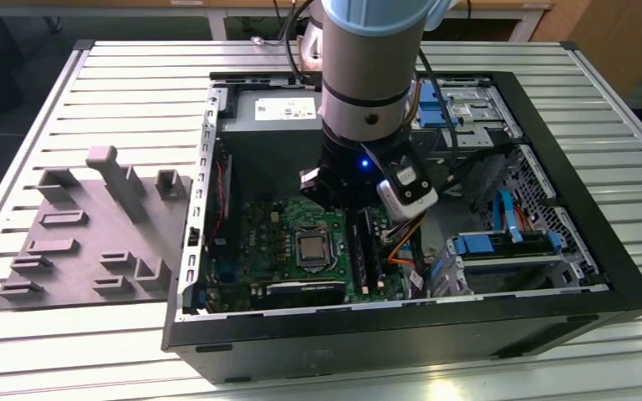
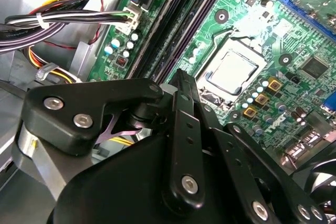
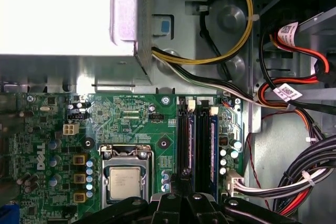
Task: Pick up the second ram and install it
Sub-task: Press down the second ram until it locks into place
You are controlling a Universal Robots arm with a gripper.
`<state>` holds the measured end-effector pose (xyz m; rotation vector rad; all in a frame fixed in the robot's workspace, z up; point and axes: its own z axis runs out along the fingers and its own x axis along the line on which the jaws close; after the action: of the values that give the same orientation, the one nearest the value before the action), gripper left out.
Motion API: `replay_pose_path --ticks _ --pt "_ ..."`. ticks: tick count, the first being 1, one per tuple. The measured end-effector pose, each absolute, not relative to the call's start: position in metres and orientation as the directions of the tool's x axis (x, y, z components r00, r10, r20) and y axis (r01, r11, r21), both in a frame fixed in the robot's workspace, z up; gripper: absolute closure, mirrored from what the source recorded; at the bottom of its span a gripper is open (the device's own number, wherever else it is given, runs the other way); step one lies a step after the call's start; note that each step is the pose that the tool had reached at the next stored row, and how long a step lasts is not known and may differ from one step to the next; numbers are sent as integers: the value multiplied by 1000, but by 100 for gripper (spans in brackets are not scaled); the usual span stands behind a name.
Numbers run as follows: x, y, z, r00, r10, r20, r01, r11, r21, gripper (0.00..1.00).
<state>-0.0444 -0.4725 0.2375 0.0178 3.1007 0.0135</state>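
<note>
Installation step, by judgement. The black gripper (image 3: 184,178) hangs over the memory slots, claw pressed together, pinching nothing evident. The long, thin, dark green-black second ram (image 3: 212,145) apparently stands slotted, at three o'clock of the square silver processor (image 1: 313,248) in the exterior view. Seating calls for even downward pressure.

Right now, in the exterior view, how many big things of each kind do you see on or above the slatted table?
Open computer case: 1
Grey fixture block: 1
Robot arm: 1
Total: 3
</note>
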Motion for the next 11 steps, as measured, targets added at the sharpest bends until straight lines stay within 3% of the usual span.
replay_pose_path --ticks 11 --pt "-44 -470 237 -999 12 -41 11 1000 9 89"
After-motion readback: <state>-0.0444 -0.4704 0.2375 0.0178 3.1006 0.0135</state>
